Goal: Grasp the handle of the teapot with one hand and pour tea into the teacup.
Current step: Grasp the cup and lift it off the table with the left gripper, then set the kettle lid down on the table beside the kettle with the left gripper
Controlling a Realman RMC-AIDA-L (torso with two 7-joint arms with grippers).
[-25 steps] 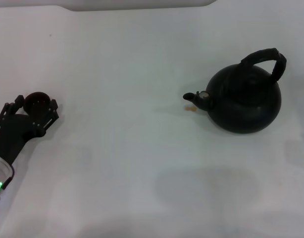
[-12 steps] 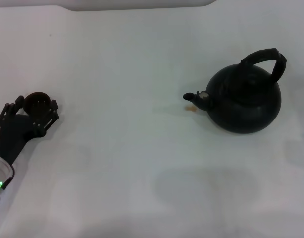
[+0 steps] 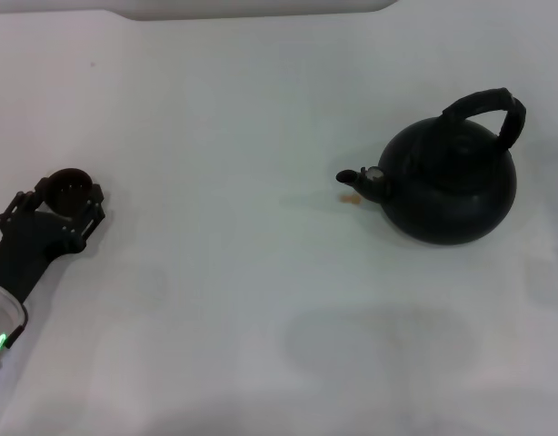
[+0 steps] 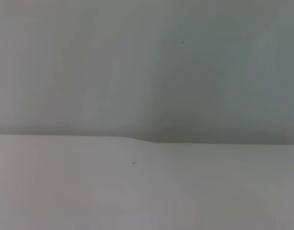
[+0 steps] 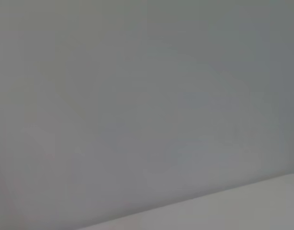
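Observation:
The black teapot [image 3: 452,186] stands upright at the right of the white table, its black-tipped spout [image 3: 359,179] pointing left and its arched handle [image 3: 491,106] free above it. Far off at the left edge, the tiny dark teacup [image 3: 68,184] sits between the fingers of my left gripper [image 3: 63,194], which press against its two sides. No tea shows inside the cup from here. Neither wrist view shows any finger or object. My right gripper is out of view.
A small orange-tan stain [image 3: 350,198] marks the white table [image 3: 243,272] just under the spout. The table's far edge [image 3: 261,11] runs along the top of the head view. Both wrist views show only plain pale surfaces.
The left gripper's fingers have drawn in slightly around the teacup. The teapot has not moved.

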